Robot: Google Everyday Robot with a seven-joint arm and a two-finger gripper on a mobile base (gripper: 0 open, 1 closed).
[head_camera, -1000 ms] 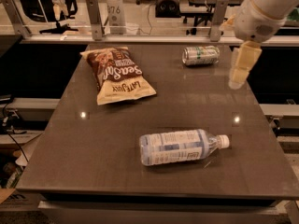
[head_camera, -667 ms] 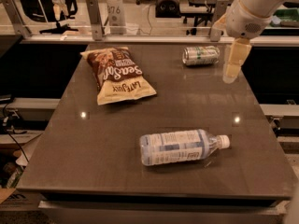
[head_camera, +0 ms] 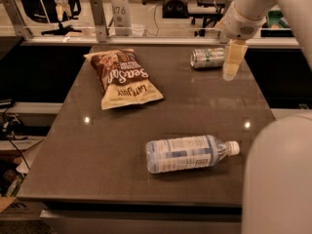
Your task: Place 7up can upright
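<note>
The 7up can [head_camera: 207, 58] lies on its side near the far right edge of the dark table [head_camera: 175, 106], its silver top facing left. My gripper [head_camera: 231, 65] hangs from the arm at the upper right, just right of the can and a little above the table. It holds nothing that I can see.
A brown and yellow chip bag [head_camera: 122, 78] lies at the far left of the table. A clear water bottle [head_camera: 190, 152] with a white cap lies on its side near the front. A rounded part of my body [head_camera: 278, 179] fills the lower right corner.
My gripper has moved left and toward the far edge, closing in on the can. The can, bag and bottle have not moved.
</note>
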